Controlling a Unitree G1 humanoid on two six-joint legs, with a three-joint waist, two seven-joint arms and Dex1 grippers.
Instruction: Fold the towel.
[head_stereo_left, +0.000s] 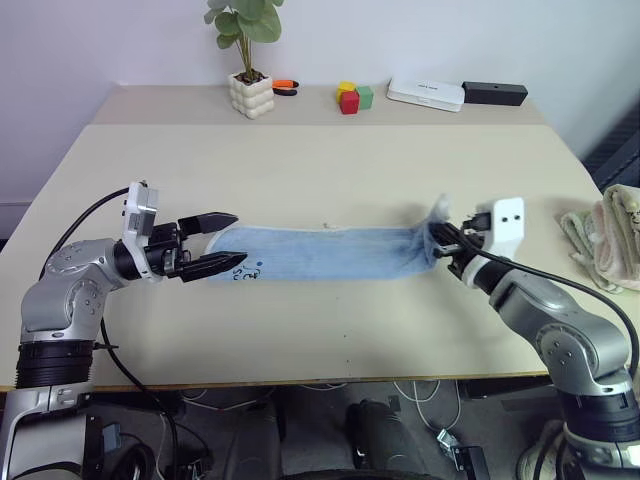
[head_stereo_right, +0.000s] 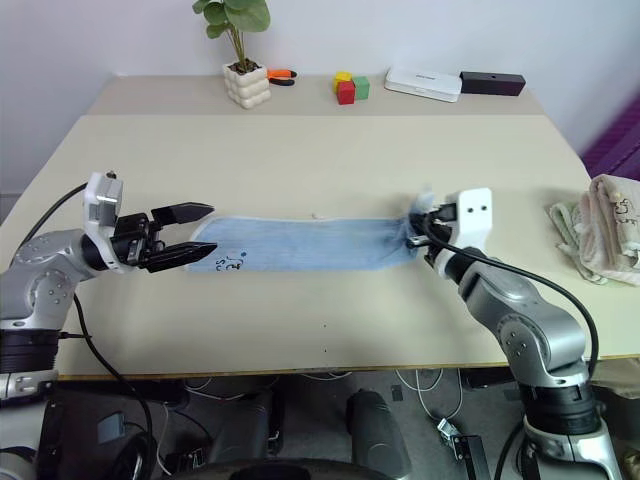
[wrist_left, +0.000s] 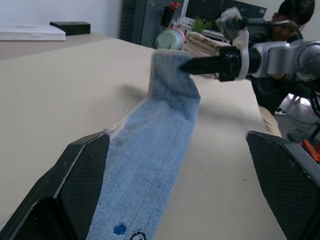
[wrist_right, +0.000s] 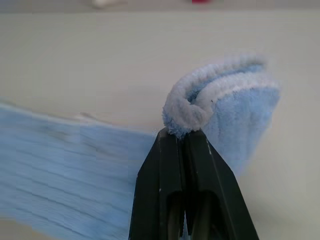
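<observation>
Folding well means the right gripper (head_stereo_left: 438, 247), pinched on the light blue terry towel's (head_stereo_left: 330, 253) raised end at centre-right, carries it across squarely toward the wide-open, empty left gripper (head_stereo_left: 222, 242).

Beige table (head_stereo_left: 300, 160) against a pale wall (head_stereo_left: 120, 40).

The towel (head_stereo_left: 330, 252), light blue terry cloth, lies as a long narrow strip across the table (small dark print at its left end), its right end lifted and bunched
</observation>
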